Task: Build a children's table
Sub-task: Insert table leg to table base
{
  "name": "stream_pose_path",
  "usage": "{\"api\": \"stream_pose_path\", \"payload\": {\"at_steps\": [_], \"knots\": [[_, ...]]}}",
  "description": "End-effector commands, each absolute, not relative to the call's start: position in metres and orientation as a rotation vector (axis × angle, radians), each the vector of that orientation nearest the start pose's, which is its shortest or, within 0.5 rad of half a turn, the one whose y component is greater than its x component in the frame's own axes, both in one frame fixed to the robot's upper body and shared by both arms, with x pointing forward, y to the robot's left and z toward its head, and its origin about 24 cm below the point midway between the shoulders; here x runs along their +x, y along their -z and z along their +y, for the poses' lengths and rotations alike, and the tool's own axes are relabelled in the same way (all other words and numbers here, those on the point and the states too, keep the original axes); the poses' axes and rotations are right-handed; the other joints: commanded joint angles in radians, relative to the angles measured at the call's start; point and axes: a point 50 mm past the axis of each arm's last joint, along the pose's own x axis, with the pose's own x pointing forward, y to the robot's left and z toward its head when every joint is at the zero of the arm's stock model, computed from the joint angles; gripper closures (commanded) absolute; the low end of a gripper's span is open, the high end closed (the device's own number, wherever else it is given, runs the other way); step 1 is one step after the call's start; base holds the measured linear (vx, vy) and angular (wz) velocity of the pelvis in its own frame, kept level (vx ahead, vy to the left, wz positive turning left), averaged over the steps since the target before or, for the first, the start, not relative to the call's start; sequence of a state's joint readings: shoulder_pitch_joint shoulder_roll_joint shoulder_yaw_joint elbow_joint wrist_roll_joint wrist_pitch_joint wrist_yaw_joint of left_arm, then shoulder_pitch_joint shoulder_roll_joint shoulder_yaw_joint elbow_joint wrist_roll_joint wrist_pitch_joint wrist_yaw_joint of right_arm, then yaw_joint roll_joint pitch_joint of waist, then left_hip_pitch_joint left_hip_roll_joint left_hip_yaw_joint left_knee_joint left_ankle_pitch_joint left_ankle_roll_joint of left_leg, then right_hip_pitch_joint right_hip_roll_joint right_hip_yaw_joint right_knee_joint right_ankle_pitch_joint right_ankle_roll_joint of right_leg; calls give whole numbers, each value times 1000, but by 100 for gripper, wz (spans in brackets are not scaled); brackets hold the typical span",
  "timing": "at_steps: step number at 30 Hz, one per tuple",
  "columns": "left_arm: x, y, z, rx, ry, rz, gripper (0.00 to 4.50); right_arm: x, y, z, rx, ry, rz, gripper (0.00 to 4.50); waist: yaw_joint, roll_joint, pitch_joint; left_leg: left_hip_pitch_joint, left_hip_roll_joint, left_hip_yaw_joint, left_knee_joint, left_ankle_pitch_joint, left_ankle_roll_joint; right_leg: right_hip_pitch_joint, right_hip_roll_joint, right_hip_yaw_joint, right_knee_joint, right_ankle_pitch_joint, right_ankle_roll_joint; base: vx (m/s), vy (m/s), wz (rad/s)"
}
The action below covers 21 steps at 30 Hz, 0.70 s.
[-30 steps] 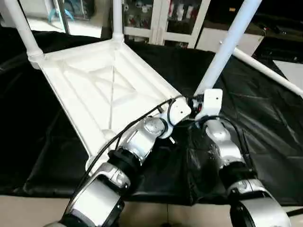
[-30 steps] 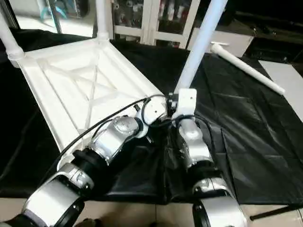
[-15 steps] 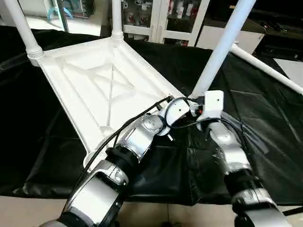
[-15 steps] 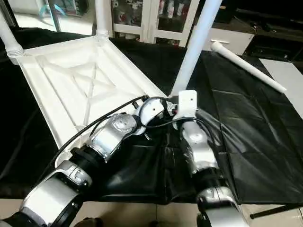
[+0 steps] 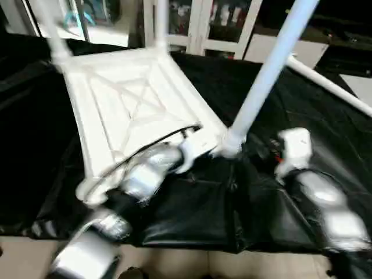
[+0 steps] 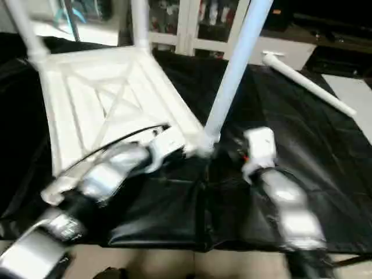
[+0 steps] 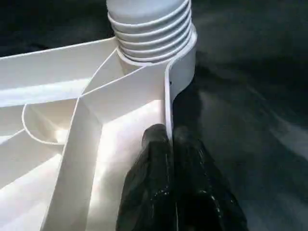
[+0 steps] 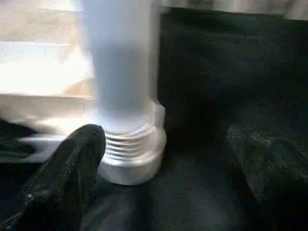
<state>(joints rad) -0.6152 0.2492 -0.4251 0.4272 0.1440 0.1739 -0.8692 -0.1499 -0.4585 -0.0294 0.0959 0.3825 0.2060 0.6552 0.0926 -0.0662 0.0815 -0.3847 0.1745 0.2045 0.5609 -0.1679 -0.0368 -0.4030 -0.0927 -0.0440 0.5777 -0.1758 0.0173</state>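
The white tabletop (image 5: 128,104) lies upside down on a black sheet, its X-ribs facing up. Three white legs stand in its corner sockets: two at the far corners (image 5: 52,35) (image 5: 161,23), and one (image 5: 264,75) at the near right corner, its ribbed end (image 7: 151,29) seated in the socket. A further leg (image 5: 331,87) lies loose on the sheet at the back right. My left gripper (image 7: 171,142) is shut on the tabletop's rim just beside that near socket. My right gripper (image 8: 163,159) is open, a little to the right of the standing leg, holding nothing.
The black sheet (image 5: 192,209) covers the work surface and ends at a pale floor strip near me. White cabinets (image 5: 203,23) stand behind the table. Bare sheet stretches to the right of my right arm.
My right gripper has opened wider and drawn back to the right, away from the near leg. The camera has shifted too. My left gripper keeps its hold on the rim.
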Motion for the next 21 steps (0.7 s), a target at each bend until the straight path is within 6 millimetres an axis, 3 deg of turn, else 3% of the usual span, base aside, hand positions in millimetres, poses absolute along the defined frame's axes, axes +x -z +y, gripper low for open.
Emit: {"api": "stream_pose_path", "payload": {"at_steps": [1, 5, 6, 7, 10, 14, 17, 21], "knots": [[292, -45, 58, 575, 1414, 353, 450, 266, -76, -209, -22, -776, 122, 4, 0, -11, -44, 30, 69, -25, -69, -299, 68, 22, -62, 41, -74, -286, -185, 0, 0, 0], [280, -44, 68, 579, 1500, 391, 450, 259, -81, -217, -23, -891, 167, 4, 6, -7, -46, 31, 72, -25, -71, -275, 60, 22, -59, 40, -66, -271, -194, 0, 0, 0], [273, -46, 72, 587, 1556, 390, 450, 256, -84, -219, -51, -963, 190, 4, 7, -10, -47, 32, 71, -24, -70, -271, 57, 22, -59, 41, -65, -261, -197, 0, 0, 0], [271, -47, 74, 588, 1569, 390, 450, 255, -84, -219, -59, -983, 196, 4, 7, -15, -50, 26, 71, -27, -70, -252, 60, 30, -63, 39, -59, -250, -197, 0, 0, 0], [262, -51, 79, 611, 1654, 379, 450, 258, -88, -216, -157, -1095, 216, 4, 5, -18, -52, 27, 69, -24, -66, -232, 67, 26, -63, 39, -57, -251, -198, 0, 0, 0], [260, -52, 80, 635, 1675, 383, 450, 258, -85, -208, -227, -1207, 247, 4, 4, -24, -57, 33, 68, -20, -61, -206, 63, 24, -60, 39, -54, -220, -206, 0, 0, 0], [260, -51, 82, 653, 1679, 392, 450, 260, -81, -203, -265, -1265, 265, 4, 8, -27, -60, 32, 67, -20, -57, -175, 69, 27, -58, 38, -45, -160, -222, 0, 0, 0], [261, -51, 84, 668, 1674, 399, 450, 264, -76, -196, -310, -1316, 272, 4, 9, -28, -63, 32, 65, -19, -54, -180, 68, 30, -61, 38, -44, -157, -237, 0, 0, 0]]}}
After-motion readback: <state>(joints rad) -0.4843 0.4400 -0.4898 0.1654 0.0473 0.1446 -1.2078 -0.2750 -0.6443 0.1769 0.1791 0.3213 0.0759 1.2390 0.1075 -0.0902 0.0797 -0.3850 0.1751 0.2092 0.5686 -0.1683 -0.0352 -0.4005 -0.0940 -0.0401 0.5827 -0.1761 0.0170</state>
